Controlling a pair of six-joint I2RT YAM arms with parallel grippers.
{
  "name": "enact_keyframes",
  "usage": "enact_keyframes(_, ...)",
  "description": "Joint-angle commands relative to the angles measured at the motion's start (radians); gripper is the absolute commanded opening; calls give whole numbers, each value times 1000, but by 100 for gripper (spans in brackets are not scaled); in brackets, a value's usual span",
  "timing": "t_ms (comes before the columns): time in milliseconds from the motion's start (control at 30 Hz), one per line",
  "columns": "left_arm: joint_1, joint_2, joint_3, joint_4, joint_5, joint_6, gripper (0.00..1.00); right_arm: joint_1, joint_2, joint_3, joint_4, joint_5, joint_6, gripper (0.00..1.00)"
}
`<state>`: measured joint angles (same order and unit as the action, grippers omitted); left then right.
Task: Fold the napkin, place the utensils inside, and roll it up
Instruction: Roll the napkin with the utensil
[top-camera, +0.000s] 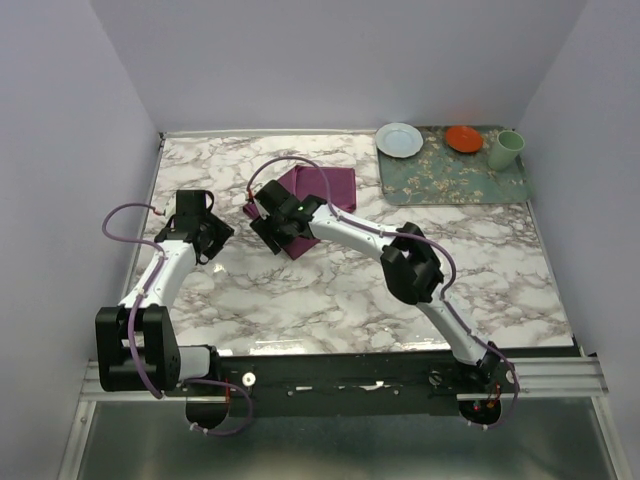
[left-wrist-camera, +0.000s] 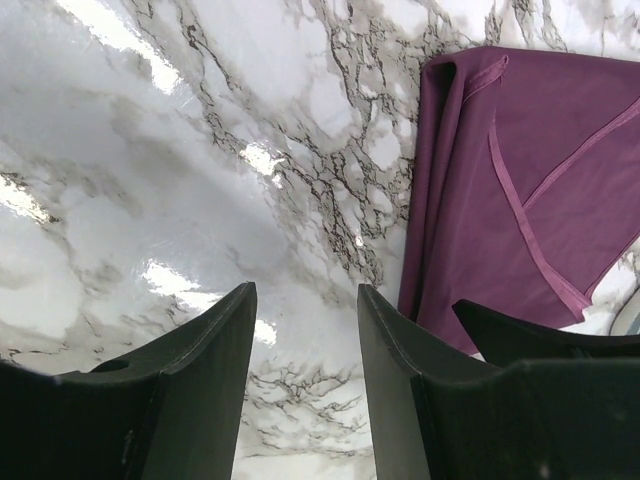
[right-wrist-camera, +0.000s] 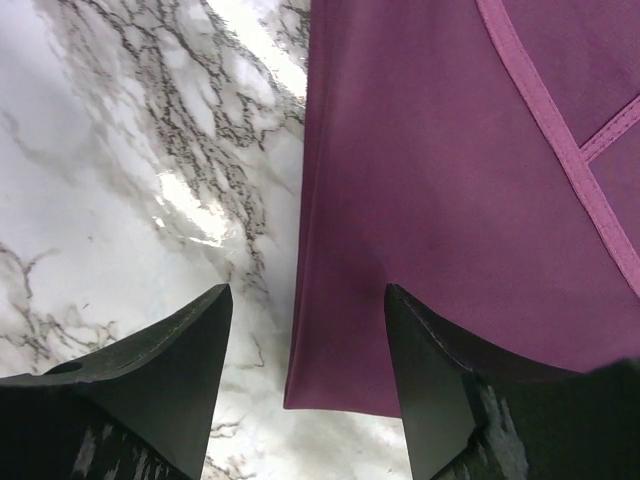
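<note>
- Here, the napkin (top-camera: 330, 183) lies on the marble tabletop (top-camera: 405, 311) towards the far left. It is already folded over itself, with its hems crossing on top.
- The right pincer (right-wrist-camera: 307, 300) hangs low over the napkin's near edge. Its fingers are apart and grip nothing, with the cloth's folded edge and corner showing in the gap between them.
- The left pincer (left-wrist-camera: 306, 290) is about half open and empty, above bare marble just beside the napkin's left edge.
- No knife shows in any view; I cannot tell whether it sits inside the folds.
- The fold looks done, so rolling seems to be the step in hand.
- Next, the right fingers likely need to drop and pinch all layers at that edge.
</note>
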<state>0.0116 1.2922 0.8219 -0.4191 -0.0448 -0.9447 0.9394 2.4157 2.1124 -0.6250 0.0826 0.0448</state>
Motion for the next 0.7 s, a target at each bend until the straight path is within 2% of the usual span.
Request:
enact_keyframes(0, -4, -22, -20, -9, 5, -29, 54, 9, 55, 61, -39, 43, -14, 71)
enact_keyframes(333, -9, -64, -29, -20, -21, -9, 54, 7, 65, 23, -12, 37, -2, 72)
enact_keyframes(667, -9, -54, 5, -53, -26, -8, 58, 4, 88, 20, -35, 12, 24, 66)
